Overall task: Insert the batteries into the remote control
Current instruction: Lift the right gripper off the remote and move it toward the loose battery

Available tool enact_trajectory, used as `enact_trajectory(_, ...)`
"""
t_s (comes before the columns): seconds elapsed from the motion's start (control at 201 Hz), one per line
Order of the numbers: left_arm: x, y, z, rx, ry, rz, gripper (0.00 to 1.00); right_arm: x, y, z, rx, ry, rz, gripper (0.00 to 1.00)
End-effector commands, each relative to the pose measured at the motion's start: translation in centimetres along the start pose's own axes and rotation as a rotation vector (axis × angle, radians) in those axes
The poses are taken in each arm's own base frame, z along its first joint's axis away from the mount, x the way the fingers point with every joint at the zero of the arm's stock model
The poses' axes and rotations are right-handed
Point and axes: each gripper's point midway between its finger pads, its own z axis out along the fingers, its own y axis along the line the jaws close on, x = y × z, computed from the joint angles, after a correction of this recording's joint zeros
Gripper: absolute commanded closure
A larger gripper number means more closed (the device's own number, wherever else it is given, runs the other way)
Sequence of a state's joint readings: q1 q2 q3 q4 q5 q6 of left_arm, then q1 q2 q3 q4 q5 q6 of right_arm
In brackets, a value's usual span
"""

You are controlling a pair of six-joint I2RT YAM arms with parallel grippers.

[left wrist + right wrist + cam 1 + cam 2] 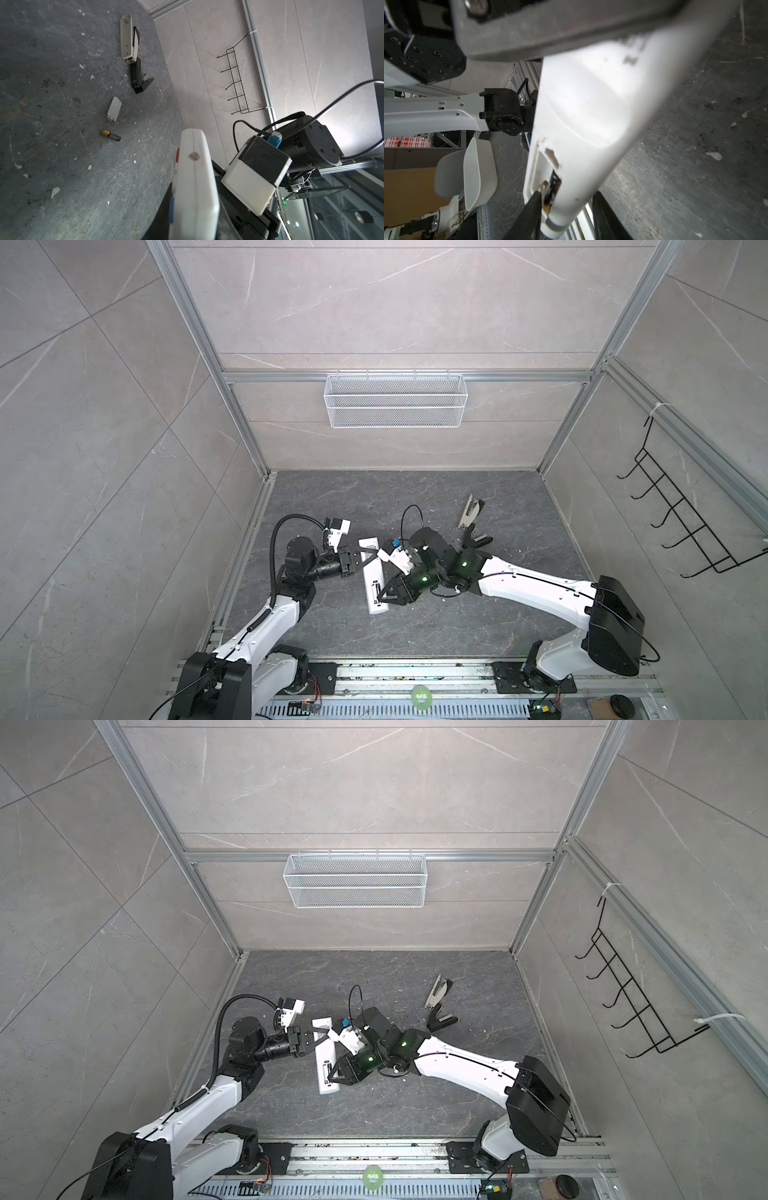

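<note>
**Gently: the first battery is to be pressed flat into its bay**

Seemingly only part-seated, the first battery [553, 188] is seen as a dark cylinder with a brassy end. It sits in the open compartment at the near end of the remote control [371, 572]. The remote appears to be raised, back upward, over the middle of the bench [415, 635], running near to far.

Its far end is clenched by the left gripper [365, 556], closed across the body. The near end is straddled by the right gripper [380, 593]. One of its fingers [532, 209] is laid against the battery's end at the compartment edge, and the other stands beside the remote's opposite flank. Whether the remote is actually pinched there cannot be told.

The step in hand is judged to be the seating. It would best be done with a short, light push down into the bay, so that the battery is slid against its contact rather than levered out. The left hold should be used as a counter-force, since a bar gripped at one end could be twisted. Polarity cannot be read, as the markings are blurred.

The second battery [111, 135] lies on the bench apart from the remote, near the detached white cover [114, 109]. Both are judged to be needed afterwards. A stapler [471, 514] lies further off, to the far right, and is best left untouched.
</note>
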State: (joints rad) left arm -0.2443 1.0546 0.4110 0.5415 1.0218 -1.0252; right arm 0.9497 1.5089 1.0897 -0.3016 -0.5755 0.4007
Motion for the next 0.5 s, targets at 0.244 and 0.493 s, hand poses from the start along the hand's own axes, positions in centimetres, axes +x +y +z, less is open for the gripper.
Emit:
enact_trajectory(0.244,-1.1,1.3,-0.7,-0.086,-0.052,-0.012,1.0,-0.4,0.0,-4.2,0.166,-0.004,-0.066,0.31)
enact_trajectory(0.493,-1.1,2.6,-1.4,-0.144,-0.076,-0.022,1.0,2.6,-7.8,-5.7,0.39,0.157,0.019,0.33)
